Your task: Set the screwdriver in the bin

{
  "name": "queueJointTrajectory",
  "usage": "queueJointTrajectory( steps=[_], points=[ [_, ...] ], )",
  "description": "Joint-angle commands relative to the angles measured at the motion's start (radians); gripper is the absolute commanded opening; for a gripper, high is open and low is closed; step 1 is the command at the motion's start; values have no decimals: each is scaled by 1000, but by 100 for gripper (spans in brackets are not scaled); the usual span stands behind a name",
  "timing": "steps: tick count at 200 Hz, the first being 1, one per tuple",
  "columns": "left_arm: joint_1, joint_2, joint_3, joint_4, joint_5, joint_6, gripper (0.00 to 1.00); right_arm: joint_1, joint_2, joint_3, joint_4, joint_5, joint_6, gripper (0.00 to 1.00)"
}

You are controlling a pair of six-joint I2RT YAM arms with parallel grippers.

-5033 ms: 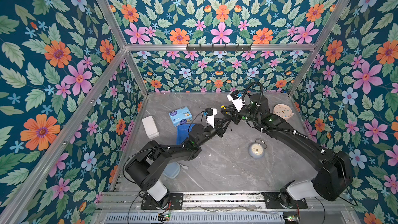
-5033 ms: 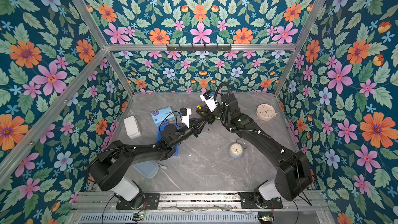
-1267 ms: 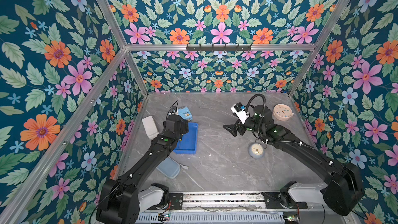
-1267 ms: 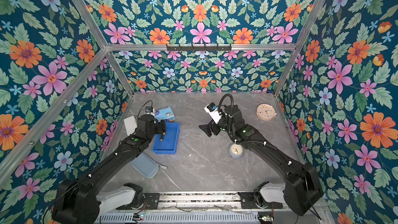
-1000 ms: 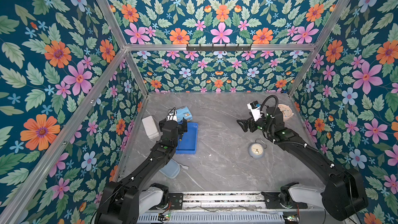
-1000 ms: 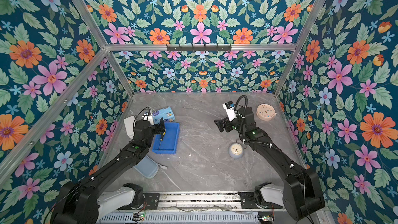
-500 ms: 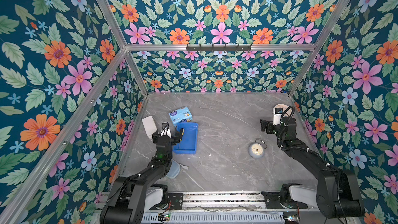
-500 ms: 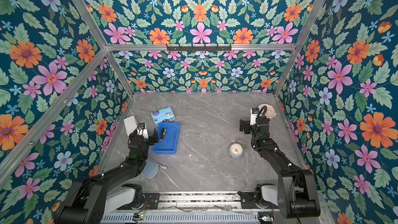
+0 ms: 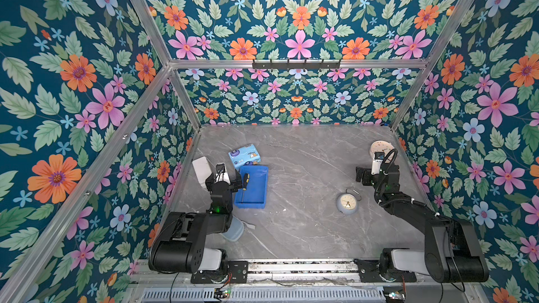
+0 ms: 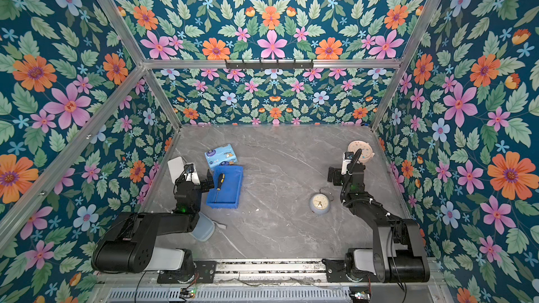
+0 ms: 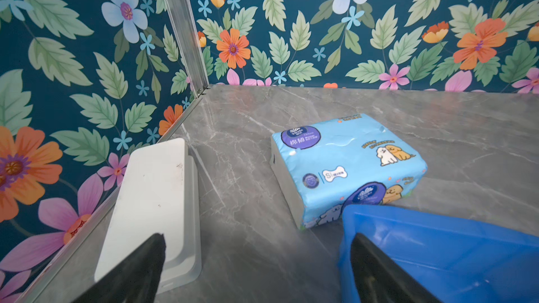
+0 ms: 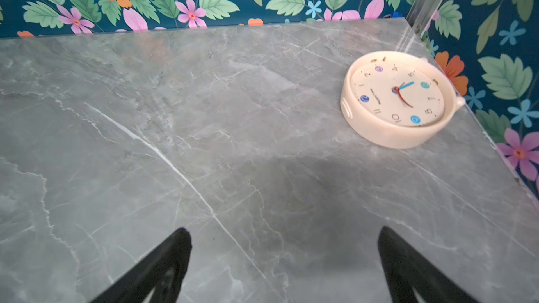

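1. Screwdriver point(image 9: 244, 186) lies flat inside the blue bin point(image 9: 258, 190), close along its left wall, with the black-and-yellow handle toward the back.
2. Left claw point(image 11: 258, 240) stands wide and empty, just left of the bin, between it and the white box point(image 11: 151, 193).
3. Right claw point(image 12: 283, 233) is also spread wide, holding nothing, over bare desk point(image 12: 204, 112) near the cream clock point(image 12: 396, 97).
4. Tissue pack point(image 11: 347, 164) sits just behind the bin.
5. Small clock point(image 9: 346, 203) lies well apart, to the right.

Both top views overlook the whole table point(image 9: 306, 170); wrist cameras sit low, close.
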Motion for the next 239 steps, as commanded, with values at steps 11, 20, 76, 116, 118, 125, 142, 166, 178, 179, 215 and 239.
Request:
queueJointTrajectory(
  steps=[11, 20, 76, 116, 118, 125, 142, 166, 178, 179, 215, 239],
  points=[
    [19, 62, -27, 205, 36, 48, 100, -31, 24, -61, 185, -31, 39, 99],
    [33, 88, -40, 249, 51, 38, 100, -42, 33, -82, 233, -44, 47, 99],
    [51, 196, -33, 322, 78, 23, 100, -54, 119, -156, 422, -58, 46, 99],
    [93, 196, 57, 154, 136, -2, 100, -54, 118, -154, 418, -58, 46, 99],
    [92, 195, 57, 153, 136, -3, 100, -54, 117, -154, 414, -58, 46, 99],
    [94, 198, 57, 163, 138, -2, 100, -53, 116, -152, 415, -58, 47, 99],
    [93, 198, 57, 162, 139, -2, 100, -53, 116, -153, 415, -56, 47, 99],
    [94, 197, 54, 164, 136, -1, 100, -54, 117, -154, 416, -56, 45, 99],
    [94, 197, 53, 164, 135, -1, 100, -52, 117, -154, 416, -56, 44, 99],
    [94, 197, 54, 164, 136, -1, 100, -52, 117, -154, 416, -56, 44, 99],
    [94, 198, 55, 162, 134, 0, 100, -53, 117, -154, 416, -56, 45, 99],
    [94, 200, 62, 153, 138, -2, 100, -54, 118, -154, 416, -56, 45, 99]
  ],
)
